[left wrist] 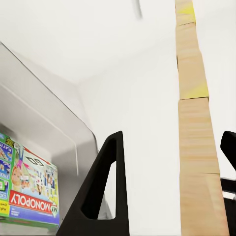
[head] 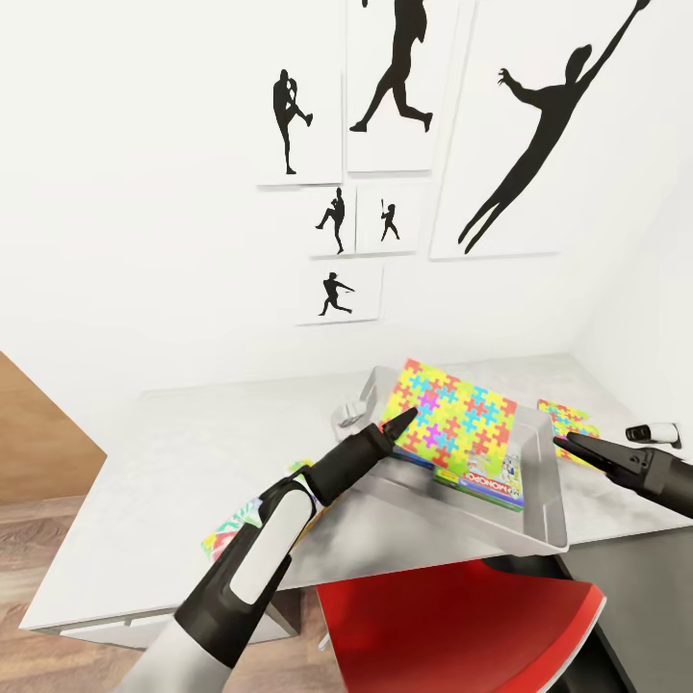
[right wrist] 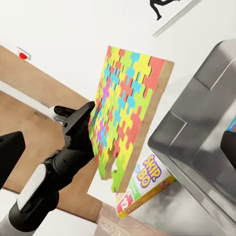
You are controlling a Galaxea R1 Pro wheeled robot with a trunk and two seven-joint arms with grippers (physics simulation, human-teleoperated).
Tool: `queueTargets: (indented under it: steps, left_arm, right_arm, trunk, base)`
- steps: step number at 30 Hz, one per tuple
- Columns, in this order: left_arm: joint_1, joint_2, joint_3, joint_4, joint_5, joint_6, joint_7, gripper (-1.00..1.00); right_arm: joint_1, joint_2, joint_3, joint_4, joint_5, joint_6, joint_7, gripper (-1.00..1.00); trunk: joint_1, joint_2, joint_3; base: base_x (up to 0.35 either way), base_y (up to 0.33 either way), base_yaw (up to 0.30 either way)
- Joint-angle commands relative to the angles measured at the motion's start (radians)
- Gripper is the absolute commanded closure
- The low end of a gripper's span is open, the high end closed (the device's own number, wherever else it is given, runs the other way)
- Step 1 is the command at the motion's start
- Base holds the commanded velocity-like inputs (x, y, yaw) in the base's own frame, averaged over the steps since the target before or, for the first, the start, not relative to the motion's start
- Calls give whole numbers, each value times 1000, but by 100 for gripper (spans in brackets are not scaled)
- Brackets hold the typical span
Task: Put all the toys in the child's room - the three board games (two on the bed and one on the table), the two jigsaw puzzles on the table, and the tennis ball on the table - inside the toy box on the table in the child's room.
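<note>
Jigsaw puzzle [head: 452,419] held over the toy box [head: 544,520], tilted up on edge with its bright face toward the right arm and its wooden rim showing in the left wrist view. Long axis running from the left gripper [head: 402,422] across the box toward the right arm; held at its near edge, far end raised. Probably held this way to slide down flat onto the games already inside. Beneath it, in the box, a Monopoly box [head: 496,481] lying flat, banner toward the near rim.

Left gripper at the puzzle's edge, one finger against it and a clear gap to the other. Right gripper [head: 576,447] held just beside the box's right rim, grasping nothing; its fingers are spread open.

Box resting on the table [head: 173,452] with its near corner overhanging the edge. Second puzzle [head: 570,420] flat on the table beyond the right gripper. Skip-Bo box [right wrist: 147,184] by the box's outer wall, seemingly not yet inside.
</note>
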Motion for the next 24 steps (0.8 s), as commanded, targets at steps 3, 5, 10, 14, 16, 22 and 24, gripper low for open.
queueTargets:
  steps: [3,5,10,14,16,22,24]
  left_arm:
    - [-1,-2,-9,3,11,6,-1,100]
    - [-1,-3,-16,4,13,6,-1,100]
    - [-1,-5,-24,3,14,5,-3,100]
    - [-1,-6,-42,0,15,5,-12,100]
    - [-1,-6,-55,-1,16,0,-19,100]
    - [-1,-7,-76,-2,17,-31,-28,100]
    - [-1,-7,-80,-3,17,-38,-29,100]
  right_arm:
    - [-2,0,-1,0,3,3,5,-100]
    - [-2,0,-1,1,2,3,5,-100]
    - [-4,0,0,2,2,3,4,-100]
    - [-5,-1,-1,3,2,3,4,-100]
    - [-6,-1,-1,4,2,3,3,-100]
    - [-6,0,-1,5,3,3,3,-100]
    - [-6,0,-1,5,3,3,3,-100]
  trunk:
    - [1,-2,-2]
    - [1,-2,-2]
    - [1,-2,-2]
    - [1,-2,-2]
    - [1,-2,-2]
    - [1,-2,-2]
    - [1,-2,-2]
  base:
    - [0,0,0]
    - [0,0,0]
    - [0,0,0]
    - [0,0,0]
    - [0,0,0]
    - [0,0,0]
    - [0,0,0]
